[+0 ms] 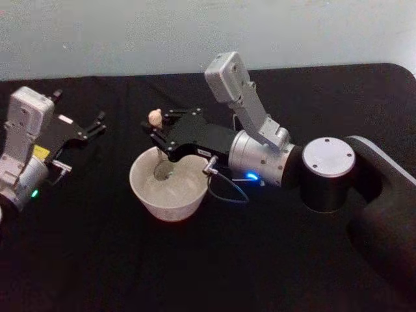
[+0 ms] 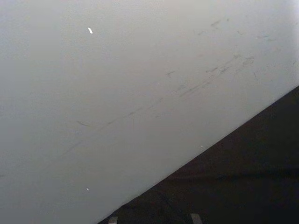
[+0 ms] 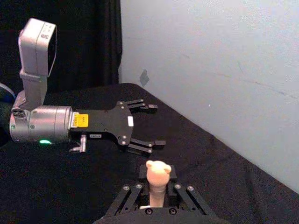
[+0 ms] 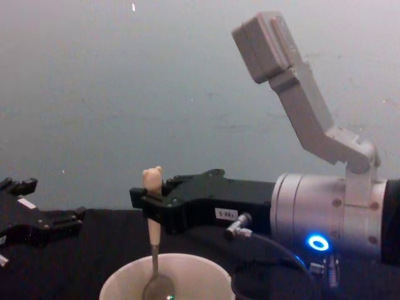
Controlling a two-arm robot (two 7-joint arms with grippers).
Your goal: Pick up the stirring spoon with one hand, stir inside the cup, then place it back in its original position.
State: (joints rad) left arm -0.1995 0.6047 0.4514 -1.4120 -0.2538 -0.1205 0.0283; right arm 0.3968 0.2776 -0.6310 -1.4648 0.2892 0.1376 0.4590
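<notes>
– Right claw [image 1: 155,132] first: what has it got?
– It is closed tight on the stirring spoon [image 4: 154,228]. It pinches the cream handle from both sides, just under the little bear head.
– And where does the spoon sit?
– It stands nearly upright, with its dark metal bowl down inside the cup [image 1: 144,192], a little off centre. I cannot tell whether the bowl touches the bottom.
– How will the spoon handle, do you think?
– I'd judge it light and stiff, though the neck is thin. The handle is smooth and rounded, so it could swivel in the pinch if the bowl drags on the cup wall. High on the handle, where the claw has it now, looks like the right hold, since the jaws stay above the rim.
– Is the cup a worry?
– It is wide and probably light, and nothing holds it on the counter [image 1: 97,260]. A hard sweep against its wall might shove or tip it, so gentle circles seem wise.
– What about the other arm?
– The left claw [image 1: 91,127] is parked at the left, its fingers spread and empty, well apart from the cup.
</notes>
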